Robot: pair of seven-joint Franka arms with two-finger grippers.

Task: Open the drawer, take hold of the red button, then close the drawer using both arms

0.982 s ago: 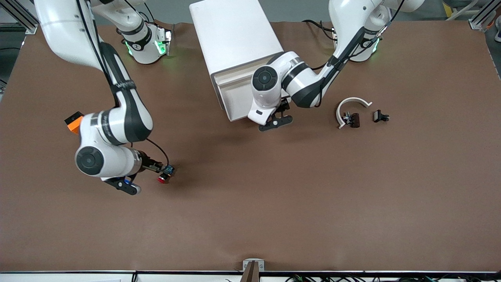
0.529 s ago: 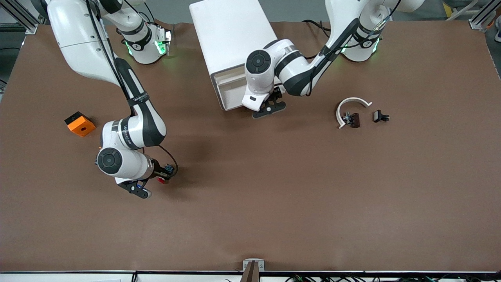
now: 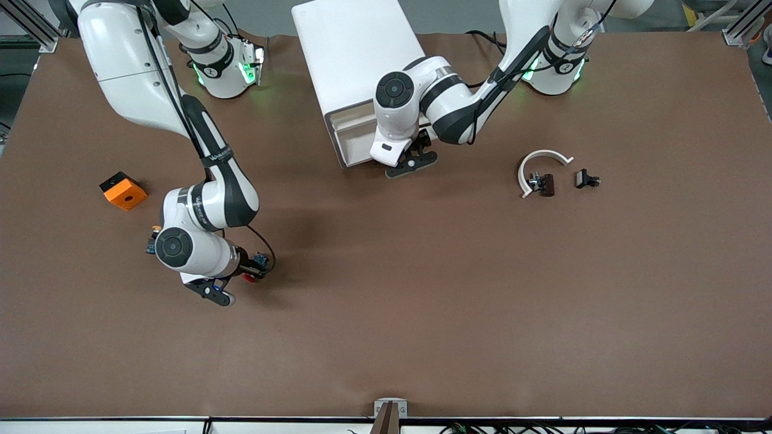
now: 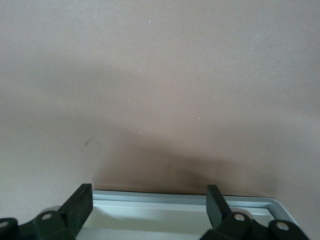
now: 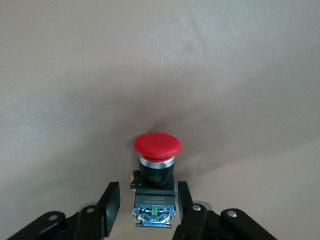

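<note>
The red-capped button (image 5: 157,145) with its black and blue body lies on the brown table between the fingers of my right gripper (image 5: 148,189). There is a gap on each side of the body, so the gripper is open around it. In the front view the button (image 3: 248,278) and right gripper (image 3: 243,269) are toward the right arm's end of the table. My left gripper (image 3: 416,155) is open at the front of the white drawer (image 3: 353,135), which sticks partway out of the white cabinet (image 3: 356,54). The drawer's rim (image 4: 165,200) spans between its fingers (image 4: 80,200).
An orange cube with a hole (image 3: 123,190) sits beside the right arm, farther from the front camera than the button. A white curved piece (image 3: 543,158) and two small black parts (image 3: 546,184) (image 3: 586,179) lie toward the left arm's end.
My left gripper has moved toward the cabinet and the drawer has slid a little way in. My right arm has shifted and uncovered the orange cube, while the button has stayed about where it was.
</note>
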